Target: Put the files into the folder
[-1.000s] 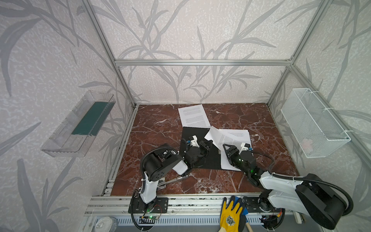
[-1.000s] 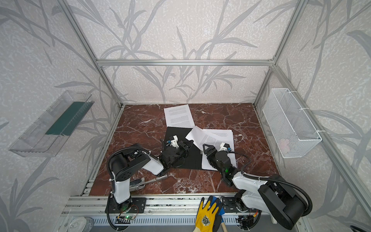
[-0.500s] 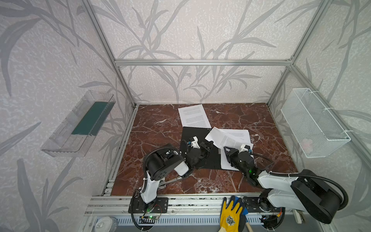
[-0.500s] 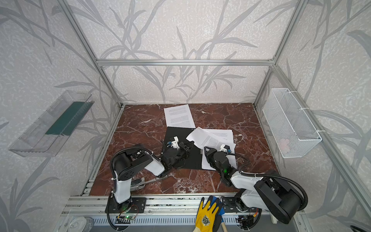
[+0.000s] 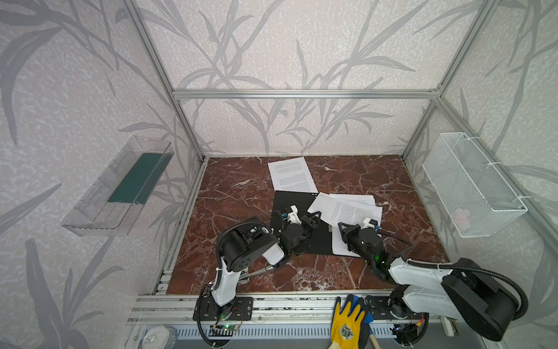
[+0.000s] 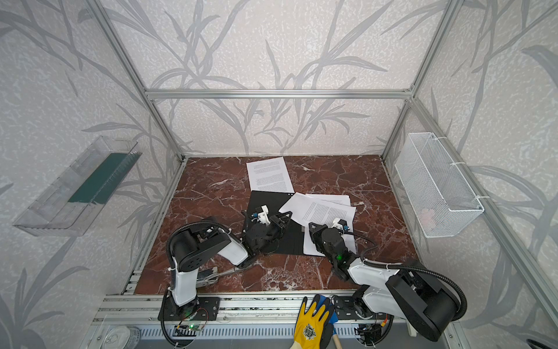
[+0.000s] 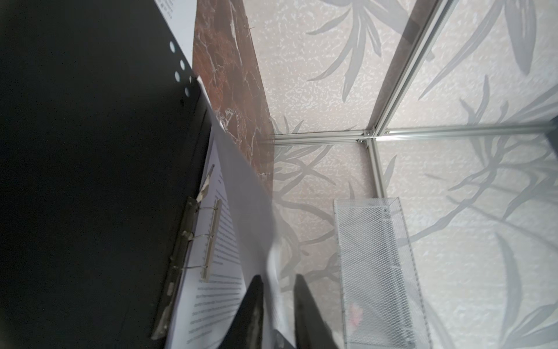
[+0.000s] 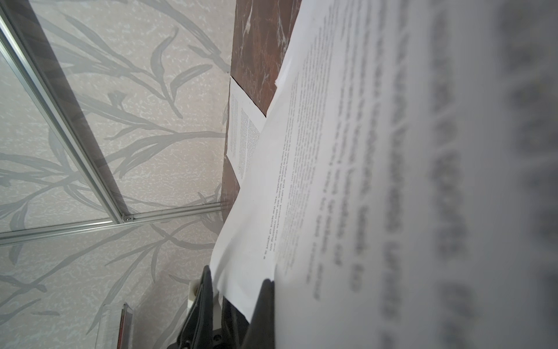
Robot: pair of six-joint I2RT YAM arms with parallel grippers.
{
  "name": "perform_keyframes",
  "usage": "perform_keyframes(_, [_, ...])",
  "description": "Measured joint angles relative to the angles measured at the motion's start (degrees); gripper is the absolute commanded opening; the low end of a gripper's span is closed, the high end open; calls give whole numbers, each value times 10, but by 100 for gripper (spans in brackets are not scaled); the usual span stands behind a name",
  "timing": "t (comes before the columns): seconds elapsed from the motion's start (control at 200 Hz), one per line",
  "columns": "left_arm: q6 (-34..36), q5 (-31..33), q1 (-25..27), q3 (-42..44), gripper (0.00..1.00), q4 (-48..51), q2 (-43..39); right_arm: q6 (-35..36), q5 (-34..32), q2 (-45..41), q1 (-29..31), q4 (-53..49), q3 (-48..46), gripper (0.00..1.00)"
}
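Folder [image 5: 294, 208] lies open mid-table, black inside up, printed sheets [image 5: 351, 211] fanned over its right half. One sheet [image 5: 290, 174] near back edge. Left gripper [image 7: 277, 305] parted around a sheet edge; right gripper [image 5: 341, 232] clenched on sheets. Wire basket [image 5: 471, 184] holds something pale pink.

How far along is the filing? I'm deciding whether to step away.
Done: the folder lies open, with sheets on its right half by the metal clip. In hand: the right gripper is shut on a lifted sheet; the left gripper has its jaws open around its edge. Left: one sheet lying apart behind the folder, and closing it.
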State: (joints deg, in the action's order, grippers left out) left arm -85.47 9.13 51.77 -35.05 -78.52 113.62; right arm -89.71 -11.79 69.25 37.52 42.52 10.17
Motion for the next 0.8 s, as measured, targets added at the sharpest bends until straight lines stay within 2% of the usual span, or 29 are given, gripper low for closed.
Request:
perform_keyframes(0.01, [-2,-1,0,0,74,0,0,0,0,-1,0,-2,0,0])
perform_keyframes(0.015, [-2,0,0,0,86,-1,0,0,0,-2,0,-3,0,0])
perform_keyframes(0.02, [0,0,0,0,93,0,0,0,0,-2,0,-4,0,0])
perform_keyframes(0.03, [6,0,0,0,98,0,0,0,0,-3,0,-6,0,0])
perform_keyframes(0.045, [4,-1,0,1,99,0,0,0,0,-5,0,-9,0,0])
perform_keyframes(0.28, [54,-3,0,19,99,28,-54,26,-6,-69,0,-78,7,0])
perform_keyframes(0.44, [107,-16,0,33,99,87,-149,102,0,-141,-8,-174,50,0])
perform_keyframes(0.59, [172,-21,0,52,99,207,-287,221,49,-191,-38,-297,138,0])
perform_keyframes(0.8, [286,6,0,56,99,473,-548,400,125,-190,-67,-476,299,0])
